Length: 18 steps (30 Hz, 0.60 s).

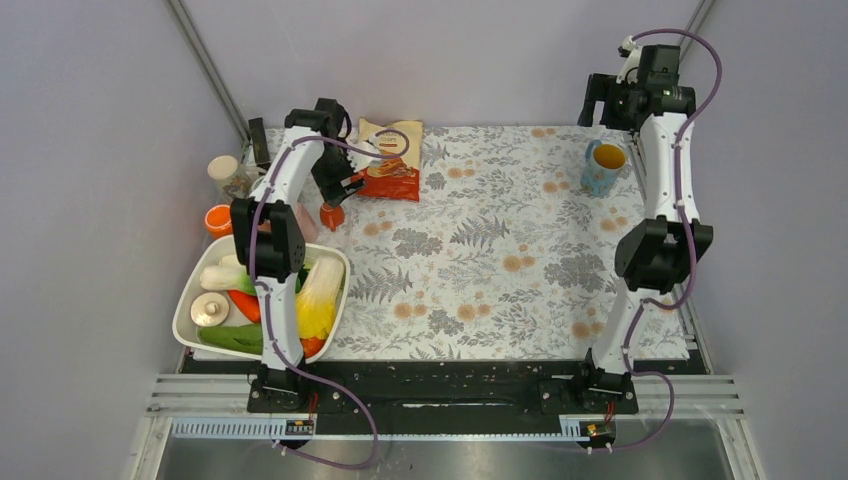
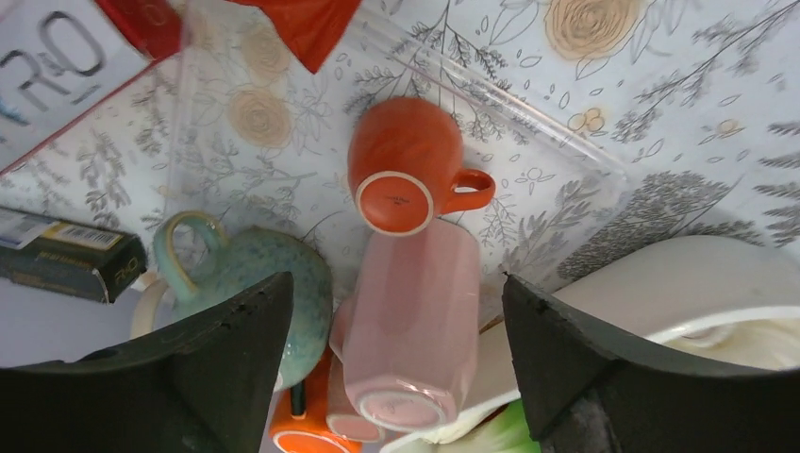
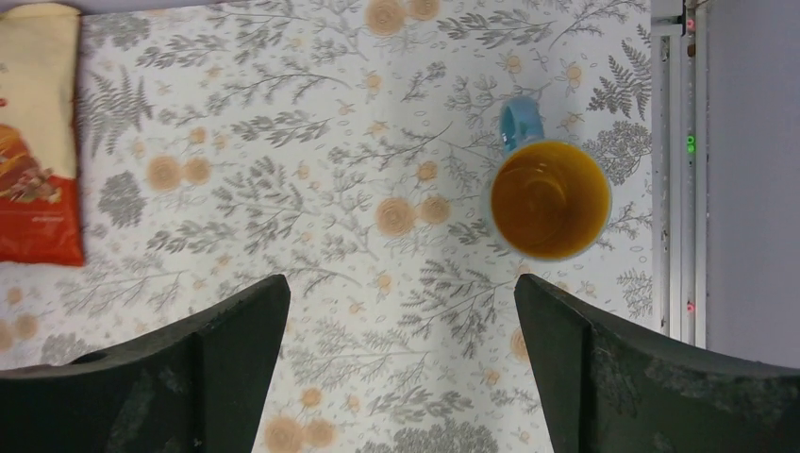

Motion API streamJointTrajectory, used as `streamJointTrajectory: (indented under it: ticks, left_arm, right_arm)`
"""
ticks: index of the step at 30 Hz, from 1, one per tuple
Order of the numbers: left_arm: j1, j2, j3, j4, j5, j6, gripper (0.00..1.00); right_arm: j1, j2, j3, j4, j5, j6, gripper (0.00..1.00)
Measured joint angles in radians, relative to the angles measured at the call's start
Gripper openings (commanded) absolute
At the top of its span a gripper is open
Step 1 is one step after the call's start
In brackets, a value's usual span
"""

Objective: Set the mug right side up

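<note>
our left gripper point(image 2: 396, 283) hangs over the table with its fingers spread wide and nothing between them. the orange mug point(image 2: 406, 160) stands upside down on the flowered table cover point(image 2: 679, 113). it is just ahead of the gap between the fingertips and roughly centred on it. its white-ringed base faces up toward the wrist camera, and its handle points toward the right-hand finger.

nearer the wrist than that mug, in the gap itself as the wrist camera sees it, is a pink cup point(image 2: 406, 321) with its base toward the camera. we cannot tell how far beneath the fingers it sits. a speckled teal mug point(image 2: 264, 255) is partly hidden behind the left-hand finger. a white tub point(image 2: 698, 274) lies by the right-hand finger, and a red snack bag point(image 2: 311, 28) lies beyond the orange mug.

our right gripper point(image 3: 401, 283) is held high, its fingers likewise wide apart and empty. ahead of it and off toward its right-hand finger, a blue mug point(image 3: 550, 198) stands mouth up. it is yellow inside, and its handle points away from the gripper.
</note>
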Motion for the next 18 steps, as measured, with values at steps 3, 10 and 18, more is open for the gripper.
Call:
streamJointTrajectory:
  ticks: [3,10,18]
  left_arm:
    - [0.000,0.054,-0.007,0.003,-0.034,0.058,0.92]
    - [0.000,0.060,-0.034,0.036,-0.058,0.068,0.97]
    - [0.033,0.060,-0.066,0.219,-0.121,-0.328,0.99]
  right_arm:
    - [0.022,-0.143,-0.115,0.006,-0.029,0.000,0.99]
    - [0.083,-0.245,-0.298,0.005,-0.061,0.020,0.99]
    - [0.106,-0.374,-0.566,0.034,-0.060,0.071,0.99]
